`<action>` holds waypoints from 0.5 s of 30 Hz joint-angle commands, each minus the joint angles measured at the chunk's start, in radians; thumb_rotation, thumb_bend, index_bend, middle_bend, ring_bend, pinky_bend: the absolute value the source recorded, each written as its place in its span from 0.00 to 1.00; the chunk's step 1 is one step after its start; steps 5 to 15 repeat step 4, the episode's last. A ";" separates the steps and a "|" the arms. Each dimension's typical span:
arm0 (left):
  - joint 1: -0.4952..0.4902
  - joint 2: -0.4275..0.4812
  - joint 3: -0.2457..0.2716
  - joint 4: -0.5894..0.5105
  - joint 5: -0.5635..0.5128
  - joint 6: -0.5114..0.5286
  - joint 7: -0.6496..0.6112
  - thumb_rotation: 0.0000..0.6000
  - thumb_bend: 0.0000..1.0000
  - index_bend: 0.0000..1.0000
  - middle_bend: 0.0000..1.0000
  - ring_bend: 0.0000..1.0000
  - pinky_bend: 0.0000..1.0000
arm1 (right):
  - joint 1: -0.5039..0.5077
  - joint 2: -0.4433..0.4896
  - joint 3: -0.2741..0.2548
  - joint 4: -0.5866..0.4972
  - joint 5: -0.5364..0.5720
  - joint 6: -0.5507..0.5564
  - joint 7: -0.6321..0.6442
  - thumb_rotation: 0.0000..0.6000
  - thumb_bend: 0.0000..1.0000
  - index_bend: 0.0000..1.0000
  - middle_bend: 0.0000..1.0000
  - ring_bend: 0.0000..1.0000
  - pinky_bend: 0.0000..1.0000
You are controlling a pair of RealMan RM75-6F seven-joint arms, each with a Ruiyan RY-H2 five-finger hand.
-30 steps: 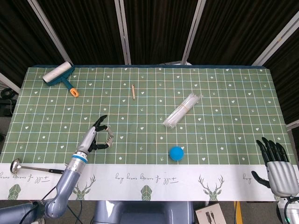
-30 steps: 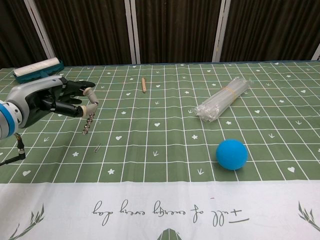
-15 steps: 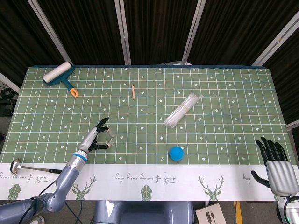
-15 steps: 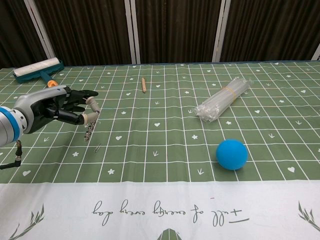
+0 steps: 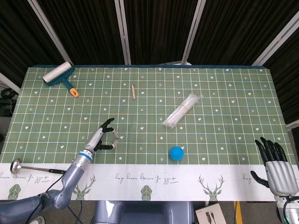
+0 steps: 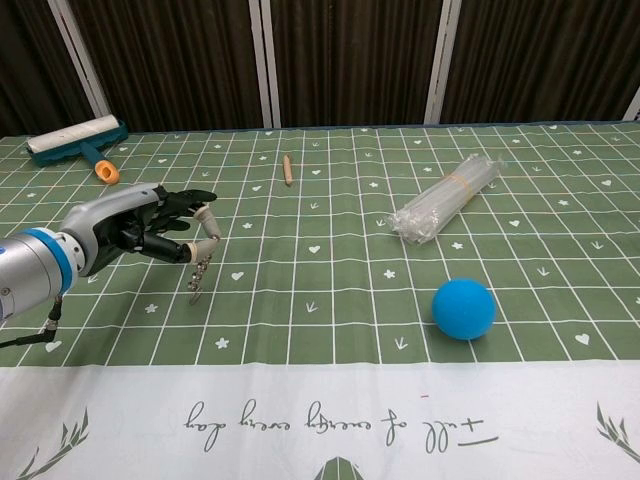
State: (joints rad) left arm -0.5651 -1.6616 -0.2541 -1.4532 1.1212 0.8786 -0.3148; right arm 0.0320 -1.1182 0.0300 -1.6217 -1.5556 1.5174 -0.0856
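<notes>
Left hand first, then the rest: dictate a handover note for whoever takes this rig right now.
Left hand: pinches a small metal corkscrew, its tip hanging just above the green checked tablecloth, front left.
Right hand: holds nothing, fingers apart, off the table's front right corner.
Done: corkscrew picked up.
Left: setting it down; no spot is evident.
Nearby: blue ball, clear-wrapped bundle of sticks, lint roller, metal ladle.

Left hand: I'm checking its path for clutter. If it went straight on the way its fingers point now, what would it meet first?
The left hand, holding a small metal chain, points toward the table's far right. The way looks free; the straw bundle probably lies closest, though depth is unclear.
</notes>
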 commanded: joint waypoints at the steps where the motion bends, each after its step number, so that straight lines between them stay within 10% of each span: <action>1: -0.002 -0.001 0.001 0.001 0.003 0.005 0.004 1.00 0.50 0.58 0.00 0.00 0.00 | 0.000 0.000 0.000 0.000 0.001 0.000 0.002 1.00 0.11 0.00 0.00 0.00 0.05; 15: -0.002 0.005 0.003 -0.001 0.009 0.013 0.011 1.00 0.50 0.58 0.00 0.00 0.00 | -0.001 0.001 -0.001 0.001 -0.001 0.001 0.002 1.00 0.11 0.00 0.00 0.00 0.05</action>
